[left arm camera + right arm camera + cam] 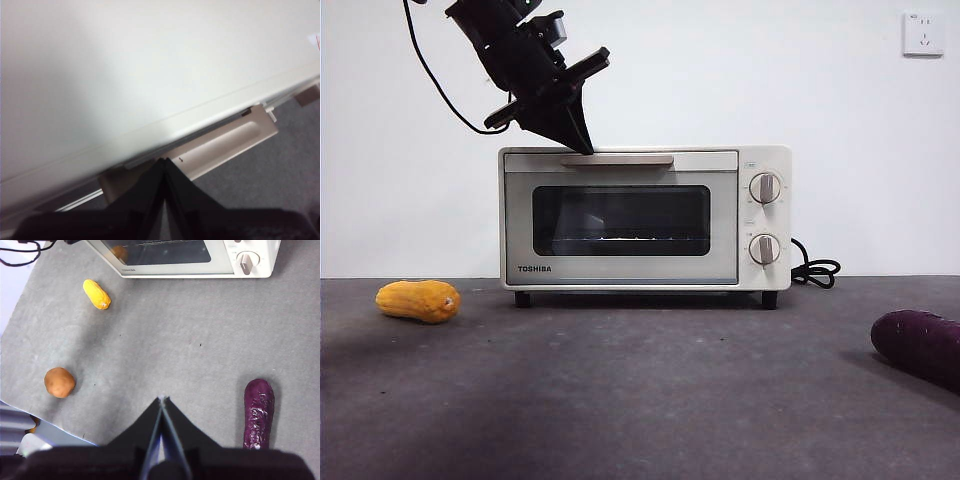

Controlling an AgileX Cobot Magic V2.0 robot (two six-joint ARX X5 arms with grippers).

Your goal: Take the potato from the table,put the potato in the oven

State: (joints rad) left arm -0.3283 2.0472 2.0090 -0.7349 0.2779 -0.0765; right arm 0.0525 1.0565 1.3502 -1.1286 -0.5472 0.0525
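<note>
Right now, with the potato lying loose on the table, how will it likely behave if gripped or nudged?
The potato looks roundish with no flat side, so a nudge would probably roll it across the table. Its smooth matte skin suggests fair grip. It appears solid, likely stiff, not squashy.

The potato point(60, 382), a roundish orange-brown lump, lies on the grey table point(165, 340) at left of the right wrist frame; the cream oven point(640, 218) stands shut at center.

One brand is read — TOSHIBA, printed in dark letters low on the oven point(620, 215) door frame — nothing else legible
</note>
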